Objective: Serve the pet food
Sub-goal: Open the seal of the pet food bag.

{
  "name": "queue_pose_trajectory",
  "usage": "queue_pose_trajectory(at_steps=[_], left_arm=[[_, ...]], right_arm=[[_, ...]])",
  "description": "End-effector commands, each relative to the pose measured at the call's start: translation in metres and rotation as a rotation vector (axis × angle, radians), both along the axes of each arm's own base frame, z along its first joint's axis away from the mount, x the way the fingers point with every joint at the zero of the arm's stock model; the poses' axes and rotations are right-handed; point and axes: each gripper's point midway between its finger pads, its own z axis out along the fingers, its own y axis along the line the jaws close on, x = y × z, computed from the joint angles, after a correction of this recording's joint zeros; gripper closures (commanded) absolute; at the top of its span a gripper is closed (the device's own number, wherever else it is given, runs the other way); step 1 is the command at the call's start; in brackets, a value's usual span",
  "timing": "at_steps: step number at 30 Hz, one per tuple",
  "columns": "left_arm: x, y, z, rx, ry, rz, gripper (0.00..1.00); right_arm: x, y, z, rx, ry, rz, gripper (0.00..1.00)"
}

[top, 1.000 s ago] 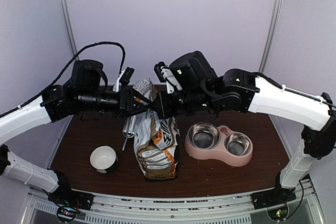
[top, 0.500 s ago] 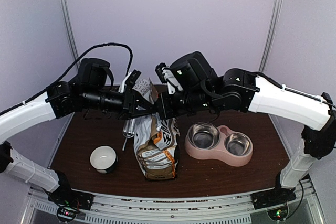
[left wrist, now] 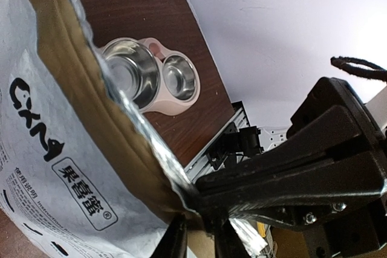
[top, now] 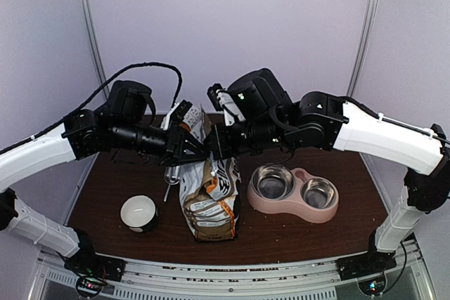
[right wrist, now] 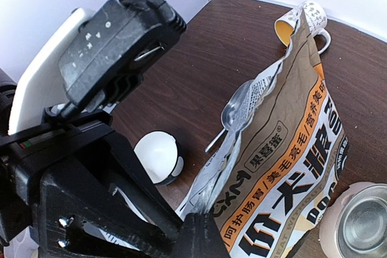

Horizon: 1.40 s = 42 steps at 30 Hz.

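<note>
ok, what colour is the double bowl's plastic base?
Pink base, with steel cups set in it. The top external view shows it best.

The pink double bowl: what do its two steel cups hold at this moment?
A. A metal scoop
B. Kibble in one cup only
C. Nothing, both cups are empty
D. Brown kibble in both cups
C: in the top view, both steel cups of the pink double bowl show only their bare, shiny metal bottoms.

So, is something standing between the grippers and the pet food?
Yes, the bag: no pet food shows outside it. The left gripper's fingers are parted at its top edge and the right gripper pinches it, so its wall lies between.
</note>
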Motion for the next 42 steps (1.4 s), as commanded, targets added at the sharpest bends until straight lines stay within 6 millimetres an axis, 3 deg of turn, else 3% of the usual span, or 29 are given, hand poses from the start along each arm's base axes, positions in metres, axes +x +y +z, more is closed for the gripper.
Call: queue_pose_trajectory(at_steps=[1,9,15,21,28,35,37,42], left_arm=[[0.001,-0.006,0.002,0.007,-0.008,-0.001,0.76],[0.014,-0.004,0.005,-0.003,-0.034,0.071,0.75],[0.023,0.001,0.016,-0.023,-0.076,0.130,1.00],[0.028,0.014,0.019,-0.009,-0.094,0.194,1.00],[0.031,0.030,0.005,0.090,-0.053,0.265,1.00],[0.033,0.032,-0.002,0.119,-0.037,0.283,1.00],[0.034,0.032,0.002,0.111,-0.045,0.281,1.00],[0.031,0.018,0.039,-0.044,-0.142,0.215,0.97]], right_arm=[[-0.010,0.007,0.023,0.074,-0.028,0.045,1.00],[-0.021,0.015,0.021,0.075,-0.026,0.089,1.00],[-0.025,0.016,0.016,0.056,-0.035,0.111,1.00],[-0.023,0.010,0.010,0.021,-0.063,0.096,1.00],[-0.009,-0.007,0.004,-0.086,-0.136,-0.003,1.00],[0.001,-0.018,-0.005,-0.182,-0.178,-0.062,1.00],[0.000,-0.016,-0.003,-0.167,-0.174,-0.053,1.00],[-0.010,-0.005,0.004,-0.070,-0.123,-0.004,1.00]])
